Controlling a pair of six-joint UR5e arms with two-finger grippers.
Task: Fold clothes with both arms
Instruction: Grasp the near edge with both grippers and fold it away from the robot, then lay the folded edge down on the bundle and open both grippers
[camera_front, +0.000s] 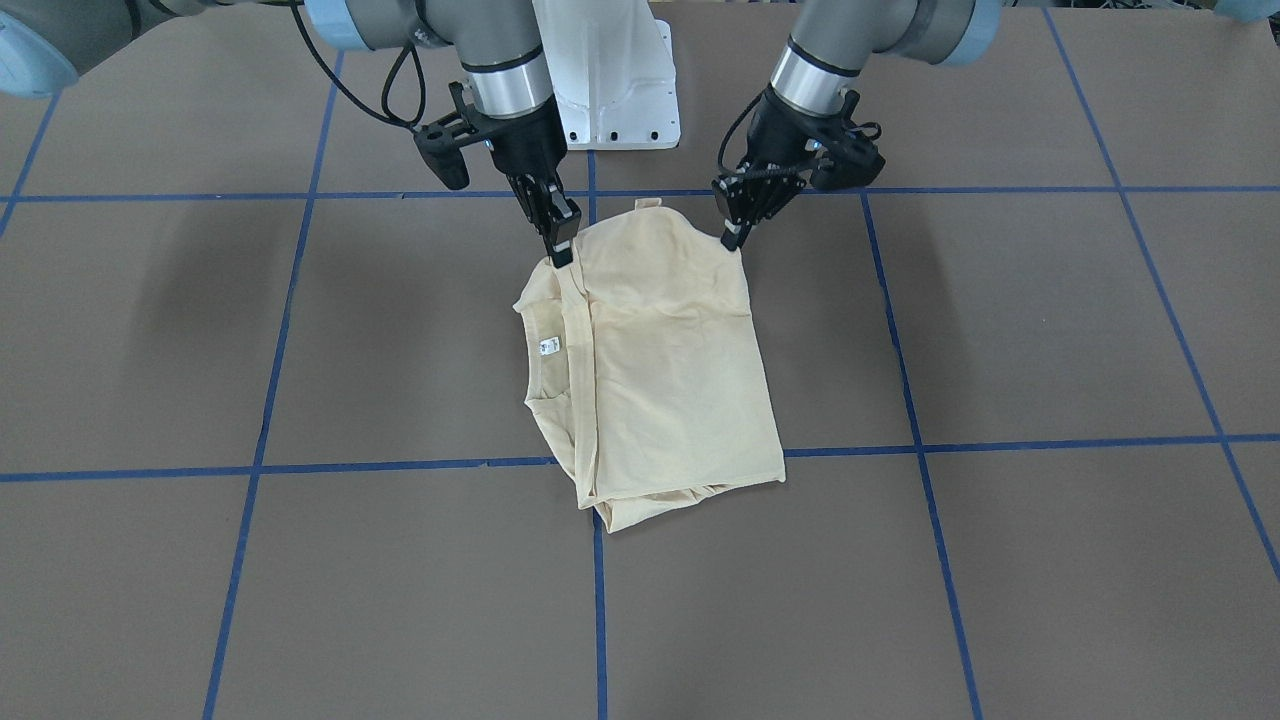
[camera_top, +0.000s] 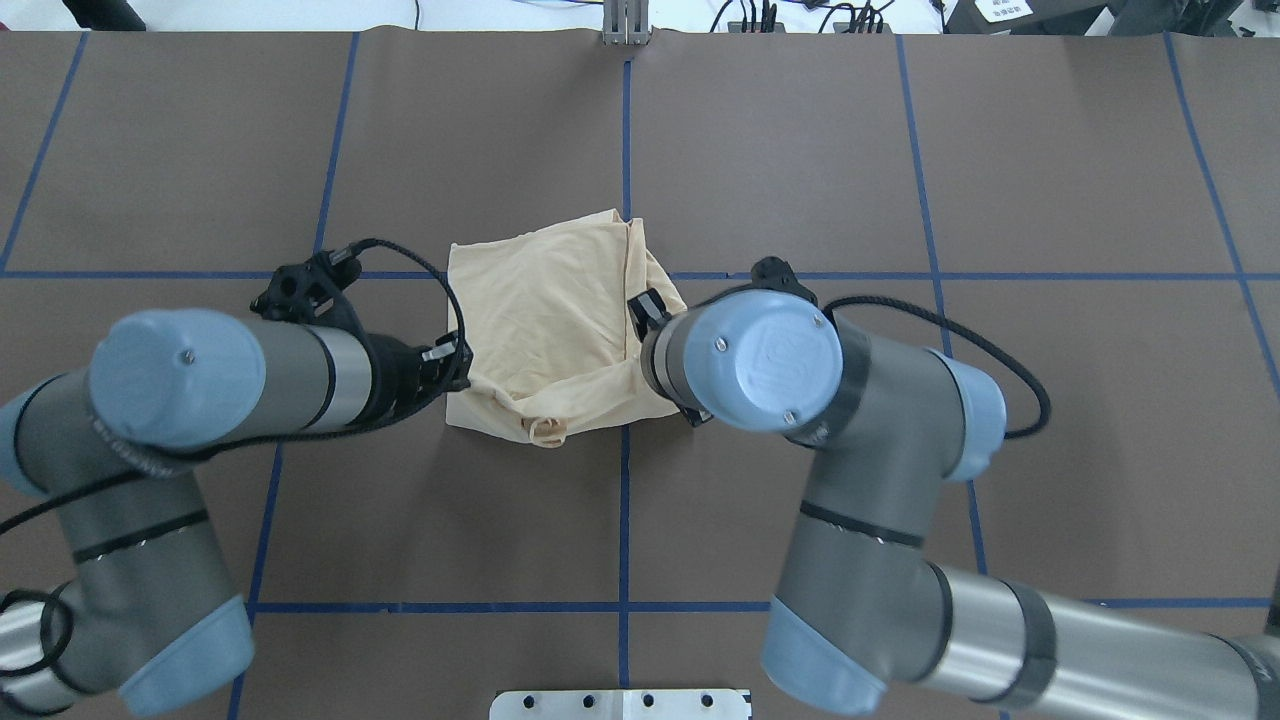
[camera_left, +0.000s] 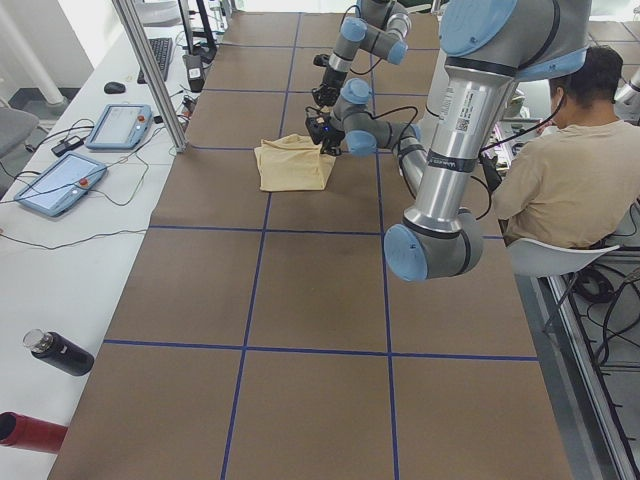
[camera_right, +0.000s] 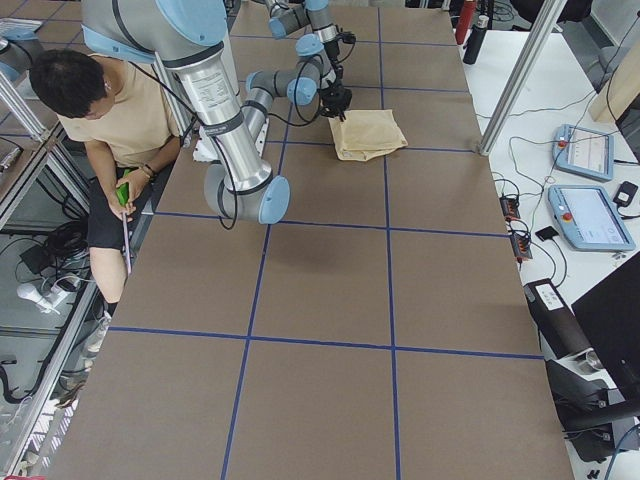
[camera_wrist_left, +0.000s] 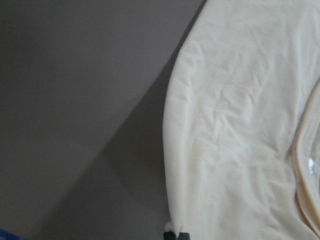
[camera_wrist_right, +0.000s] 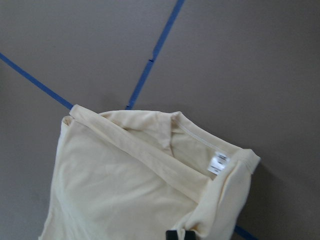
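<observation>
The pale beige shirt (camera_front: 670, 370) lies folded into a rough rectangle at the table's middle, its print hidden and its white neck label (camera_front: 548, 346) showing. My left gripper (camera_front: 735, 238) is shut on the shirt's corner nearest the robot on my left side. My right gripper (camera_front: 560, 252) is shut on the other near corner, beside the collar. Both corners are raised a little off the table. In the overhead view the shirt (camera_top: 555, 320) sits between the two wrists. The left wrist view shows fabric (camera_wrist_left: 240, 140) pinched at its fingertips (camera_wrist_left: 170, 236). The right wrist view shows the label (camera_wrist_right: 218, 162).
The white pedestal base (camera_front: 610, 90) stands just behind the shirt. Blue tape lines (camera_front: 400, 465) grid the brown table. A seated person (camera_left: 570, 170) is at the robot's side. Tablets (camera_left: 60, 185) and bottles (camera_left: 60, 352) lie on the side bench.
</observation>
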